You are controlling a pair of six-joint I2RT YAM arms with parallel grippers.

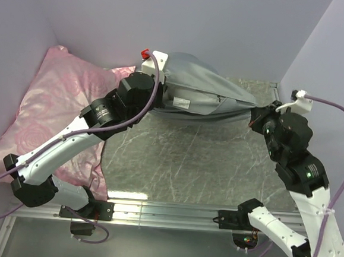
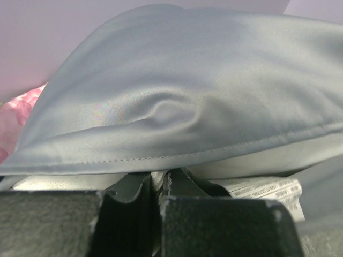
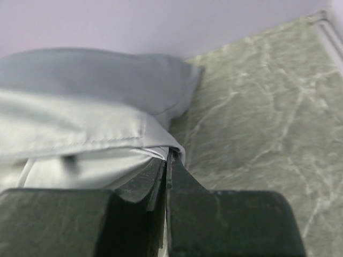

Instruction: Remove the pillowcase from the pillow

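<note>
The grey-blue pillowcase hangs bulging above the back of the table, stretched between both grippers. My left gripper is at its open left end. In the left wrist view the jaws are shut on a pinch of white pillow fabric just under the pillowcase hem, beside a printed white tag. My right gripper is at the right end. In the right wrist view it is shut on a fold of the pillowcase edge, with the white pillow showing beneath the hem.
A pink rose-patterned satin pillow fills the left side, under my left arm. Lilac walls close in the back and both sides. The green marbled tabletop runs to a metal rail at the near edge.
</note>
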